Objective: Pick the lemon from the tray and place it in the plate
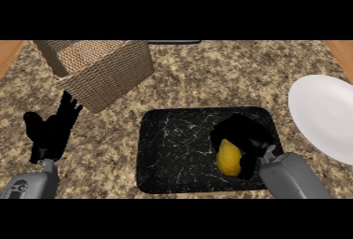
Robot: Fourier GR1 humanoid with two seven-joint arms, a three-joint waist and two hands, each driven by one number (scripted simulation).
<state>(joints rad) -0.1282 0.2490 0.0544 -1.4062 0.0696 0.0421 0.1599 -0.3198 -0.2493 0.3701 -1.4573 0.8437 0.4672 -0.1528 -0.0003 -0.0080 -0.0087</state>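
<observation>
The smooth yellow oval lemon (229, 157) lies with its long axis running nearly straight up the view, tipped slightly right at the top, over the right part of the square black marble-veined tray (176, 149). The right hand (243, 135) curls round it. Right of the tray sits a round white plate (324, 116) on the speckled granite desk (207, 74); well left of the tray the left hand (52, 130) rests with straight fingers.

A kitchen: the speckled brown granite surface (207, 74) with wooden edging carries a round white plate (324, 116), a black marble-patterned rectangular tray (179, 149) and a tan woven box (103, 70).
</observation>
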